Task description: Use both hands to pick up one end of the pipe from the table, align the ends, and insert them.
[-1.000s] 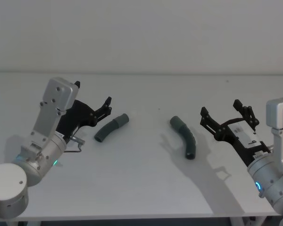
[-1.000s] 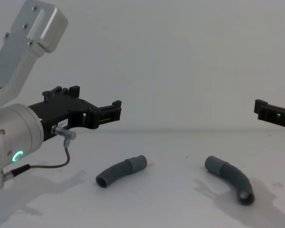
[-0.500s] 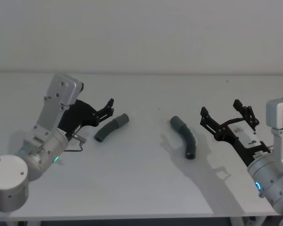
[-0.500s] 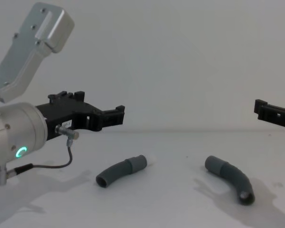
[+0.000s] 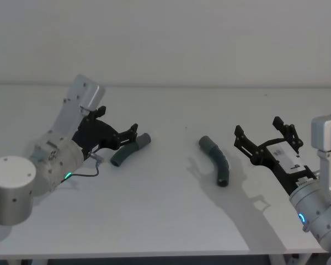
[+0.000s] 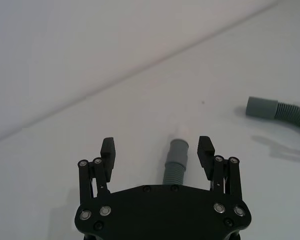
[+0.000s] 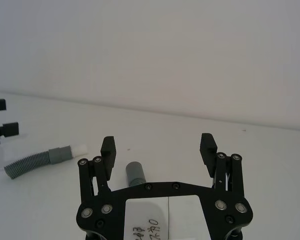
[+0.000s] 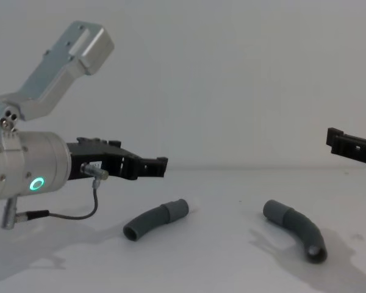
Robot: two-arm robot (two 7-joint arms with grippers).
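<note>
White table (image 5: pixel 171 221) held two curved pipe pieces, well apart. Left gripper (image 6: pixel 156 146), jaws spread, hovered over left piece (image 5: pixel 129 150); right gripper (image 5: pixel 257 127), likewise spread, near right piece (image 5: pixel 216 160). Risk: off-centre pinch might roll piece, skewing ends.

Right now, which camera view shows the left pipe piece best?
The chest view: the whole left pipe piece lies unobstructed. The head view shows the left gripper partly covering it; the left wrist view shows its collared end; the right wrist view shows it far off.
</note>
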